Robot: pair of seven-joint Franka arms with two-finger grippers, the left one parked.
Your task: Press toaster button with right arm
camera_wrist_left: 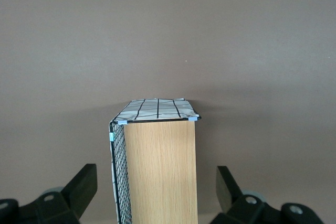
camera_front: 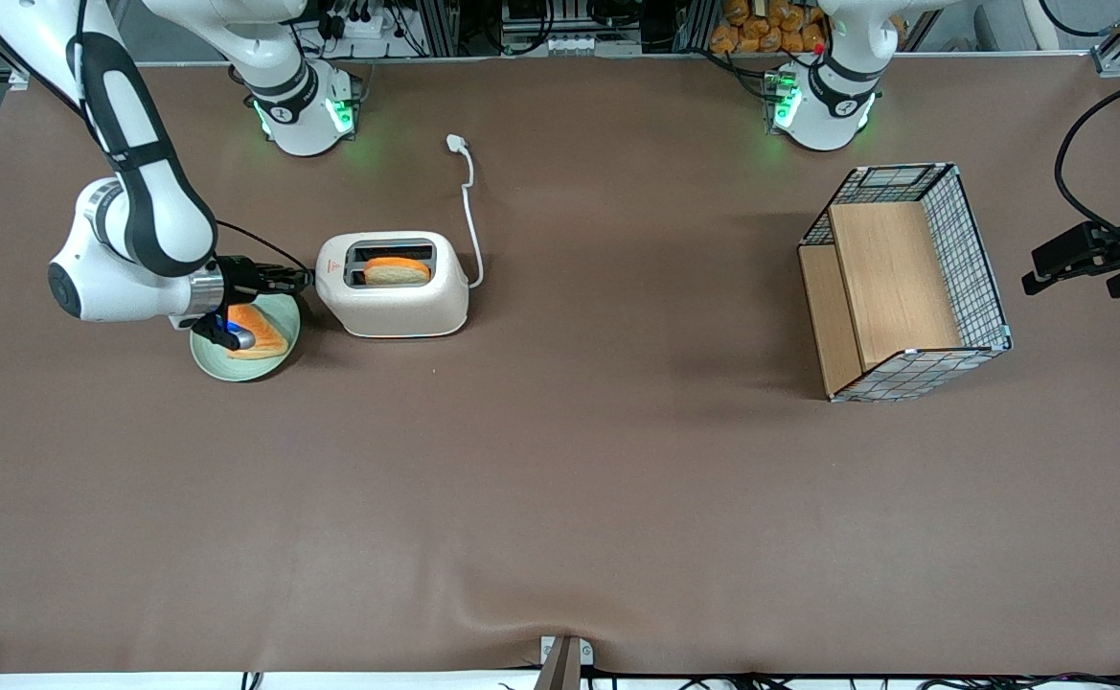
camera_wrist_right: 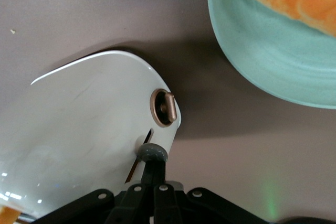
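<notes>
The cream-white toaster (camera_front: 395, 305) stands on the brown table with a bread slice (camera_front: 395, 271) in one slot. My right arm's gripper (camera_front: 297, 279) is level with the toaster's short end face and points straight at it. In the right wrist view the two fingers are pressed together, and the gripper (camera_wrist_right: 152, 153) has its tip against the toaster (camera_wrist_right: 84, 124) at the lever slot. The toaster button (camera_wrist_right: 146, 138) is a small dark grey nub right at the fingertips, partly covered by them. A round copper dial (camera_wrist_right: 163, 107) sits beside it on the same face.
A green plate (camera_front: 277, 356) with an orange-crusted bread slice (camera_front: 262, 333) lies under my wrist, beside the toaster; it also shows in the right wrist view (camera_wrist_right: 262, 61). The white cord and plug (camera_front: 456, 143) trail away from the toaster. A wire and wood basket (camera_front: 904, 278) stands toward the parked arm's end.
</notes>
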